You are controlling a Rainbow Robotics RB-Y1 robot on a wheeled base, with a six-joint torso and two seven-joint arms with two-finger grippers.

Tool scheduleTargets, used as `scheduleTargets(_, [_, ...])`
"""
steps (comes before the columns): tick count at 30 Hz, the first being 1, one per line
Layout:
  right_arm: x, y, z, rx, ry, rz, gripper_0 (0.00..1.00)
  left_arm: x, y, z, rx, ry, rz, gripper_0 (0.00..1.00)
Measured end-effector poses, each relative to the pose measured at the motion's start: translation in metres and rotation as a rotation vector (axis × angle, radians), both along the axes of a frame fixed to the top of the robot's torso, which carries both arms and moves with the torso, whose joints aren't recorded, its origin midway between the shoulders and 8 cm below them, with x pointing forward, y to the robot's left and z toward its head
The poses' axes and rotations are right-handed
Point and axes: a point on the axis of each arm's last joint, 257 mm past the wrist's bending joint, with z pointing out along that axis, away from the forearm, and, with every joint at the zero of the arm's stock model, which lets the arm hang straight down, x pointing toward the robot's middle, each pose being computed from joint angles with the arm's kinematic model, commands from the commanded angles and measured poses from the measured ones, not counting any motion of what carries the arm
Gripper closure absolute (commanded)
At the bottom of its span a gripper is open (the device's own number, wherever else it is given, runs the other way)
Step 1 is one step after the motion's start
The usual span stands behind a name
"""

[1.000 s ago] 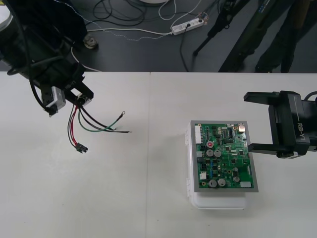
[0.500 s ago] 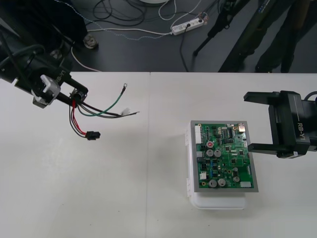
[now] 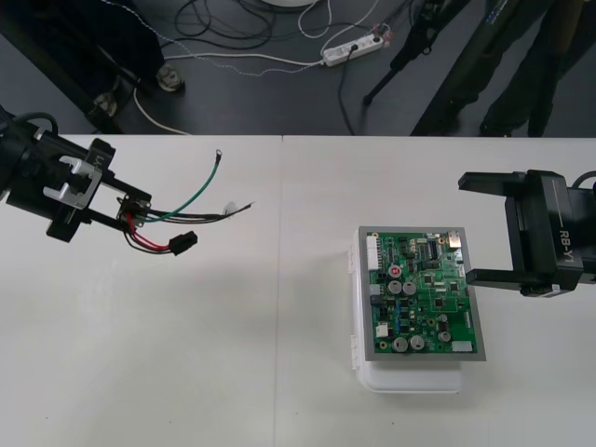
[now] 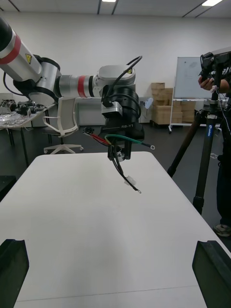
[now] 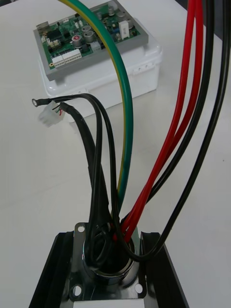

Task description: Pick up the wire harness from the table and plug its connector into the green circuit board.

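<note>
Pickup looks done: the left claw [image 3: 126,209] is clamped on the metal socket [image 5: 108,257] of the wire harness [image 3: 186,216], wires clear of the counter [image 3: 233,354]. Plugging is not yet done; the green circuit board [image 3: 419,293] sits well apart, right claw [image 3: 484,229] spread beside it.

harness [image 3: 191,209]: held in left hand [image 3: 130,212], above counter [image 3: 233,354], 10 o'clock of circuit board [image 3: 424,293]
circuit board: on base [image 3: 410,378], counter's 4 o'clock
right hand [image 3: 485,230]: 2 o'clock of circuit board, beside
</note>
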Motion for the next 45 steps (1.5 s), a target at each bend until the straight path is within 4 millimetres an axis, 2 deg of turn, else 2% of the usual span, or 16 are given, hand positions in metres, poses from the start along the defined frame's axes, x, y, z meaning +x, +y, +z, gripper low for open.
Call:
scheduleTargets(7, [0.0,0.0,0.0,-0.001,0.0,0.0,0.0,-0.019,-0.009,-0.003,-0.075,0.028,0.007,1.0])
scheduleTargets(12, [0.0,0.0,0.0,-0.002,0.0,0.0,0.0,-0.026,-0.019,-0.003,-0.149,0.07,0.043,1.0])
scheduleTargets(21, [0.0,0.0,0.0,-0.003,-0.003,0.001,0.0,-0.035,-0.038,0.001,-0.272,0.289,0.199,1.0])
scheduleTargets(31, [-0.002,0.002,0.0,-0.005,-0.004,0.007,0.0,-0.038,-0.058,0.007,-0.396,0.311,0.199,1.0])
scheduleTargets(37, [-0.003,0.003,0.001,-0.006,-0.006,0.011,0.0,-0.052,-0.073,0.006,-0.431,0.348,0.187,1.0])
scheduleTargets(45, [-0.007,0.007,0.001,-0.011,-0.008,0.025,0.0,-0.074,-0.1,0.011,-0.488,0.579,0.252,1.0])
